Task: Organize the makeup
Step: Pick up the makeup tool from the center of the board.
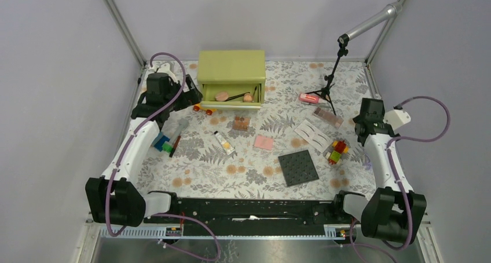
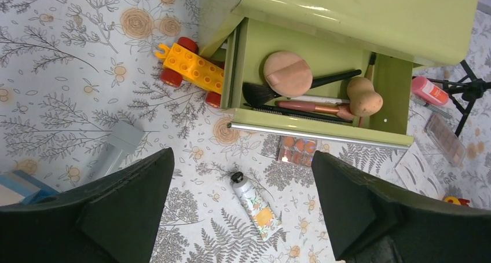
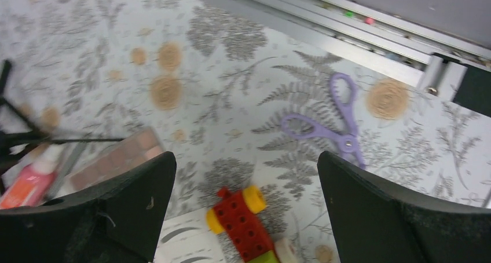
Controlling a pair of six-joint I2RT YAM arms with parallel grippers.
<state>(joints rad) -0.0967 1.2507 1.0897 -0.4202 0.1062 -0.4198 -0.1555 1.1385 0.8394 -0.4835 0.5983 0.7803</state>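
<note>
Green and glossy, a box is seen at the desk's far edge, its drawer standing open. Laid inside are a round peach puff, a peach egg-shaped sponge, a black-bristled brush and a pink makeup brush; the black brush's handle is partly covered by the puff. The left tool is held released above the desk just before the drawer front, and a cream tube with black cap is seen lying between its fingers. A pink square compact is found mid-desk. The right tool is spread wide near the right edge, nothing gripped. A pink-red tube is blurred there and half hidden by one finger.
</note>
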